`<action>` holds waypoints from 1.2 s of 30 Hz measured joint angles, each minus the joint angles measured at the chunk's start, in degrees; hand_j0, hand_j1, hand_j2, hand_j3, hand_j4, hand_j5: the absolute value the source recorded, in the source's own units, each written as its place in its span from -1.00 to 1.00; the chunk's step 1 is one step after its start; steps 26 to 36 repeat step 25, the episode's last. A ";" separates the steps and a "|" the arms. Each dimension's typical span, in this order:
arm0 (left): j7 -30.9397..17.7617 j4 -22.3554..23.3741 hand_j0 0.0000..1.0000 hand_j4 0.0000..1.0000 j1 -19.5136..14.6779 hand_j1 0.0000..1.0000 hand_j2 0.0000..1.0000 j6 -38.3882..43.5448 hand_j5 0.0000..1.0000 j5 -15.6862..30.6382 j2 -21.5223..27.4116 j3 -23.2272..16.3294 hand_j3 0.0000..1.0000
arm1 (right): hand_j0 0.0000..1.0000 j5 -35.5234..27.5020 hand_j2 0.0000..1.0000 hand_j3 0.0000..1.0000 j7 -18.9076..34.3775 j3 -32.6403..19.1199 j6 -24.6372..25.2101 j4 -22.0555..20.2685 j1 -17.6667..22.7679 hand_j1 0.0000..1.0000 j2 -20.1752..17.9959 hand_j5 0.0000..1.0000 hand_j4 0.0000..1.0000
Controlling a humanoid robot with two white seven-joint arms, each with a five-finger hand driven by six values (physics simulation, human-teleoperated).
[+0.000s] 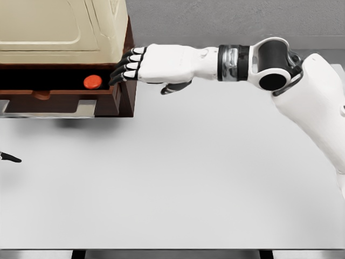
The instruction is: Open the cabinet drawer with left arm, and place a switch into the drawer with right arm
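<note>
1. Orange-red and round, the switch (92,81) lies inside the open drawer (59,97) of the cabinet (64,32), toward the drawer's right end, and we see nothing touching it.
2. We see the drawer pulled out from the dark brown cabinet body, with a brown knob (41,95) on its front panel and a cream-coloured top section above it.
3. Our right hand (148,65) hangs just right of the switch, at the cabinet's right front corner, its black-tipped fingers (123,67) stretched out loosely toward the drawer opening and its thumb tucked underneath; it holds nothing.
4. Our right arm (302,86) reaches in from the picture's right edge, bent at the elbow, above the table.
5. At the left edge we see only a dark fingertip of our left hand (9,157), low over the table and well apart from the cabinet; we cannot tell how its fingers are set.
6. Cabinet and arms sit over a plain white table (178,189).
</note>
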 measured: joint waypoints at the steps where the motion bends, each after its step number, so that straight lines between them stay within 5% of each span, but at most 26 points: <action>1: -0.02 -0.04 1.00 1.00 0.01 1.00 1.00 0.01 1.00 -0.13 -0.03 0.05 1.00 | 1.00 -0.61 1.00 1.00 -0.05 -2.76 0.26 -0.56 3.84 1.00 -3.64 1.00 1.00; 3: 0.01 -0.07 1.00 1.00 -0.01 1.00 1.00 0.01 1.00 -0.24 -0.14 0.09 1.00 | 1.00 -0.42 1.00 1.00 0.01 -7.48 -0.02 -0.42 9.94 1.00 -9.50 1.00 1.00; 9: 0.00 -0.18 1.00 1.00 0.00 1.00 1.00 0.01 1.00 -0.21 -0.94 0.18 1.00 | 1.00 -0.73 1.00 1.00 -0.02 -13.57 0.10 7.99 10.38 1.00 -16.48 1.00 1.00; 23: -0.02 -1.36 1.00 1.00 0.00 1.00 1.00 0.01 1.00 -0.72 -22.22 4.39 1.00 | 1.00 -0.71 1.00 1.00 -0.02 -10.55 0.12 9.98 10.73 1.00 -19.90 1.00 1.00; 36: -0.02 -1.40 1.00 1.00 0.00 1.00 1.00 0.01 1.00 -0.72 -23.61 4.74 1.00 | 1.00 -0.83 1.00 1.00 -0.02 -10.42 0.12 9.95 10.82 1.00 -20.05 1.00 1.00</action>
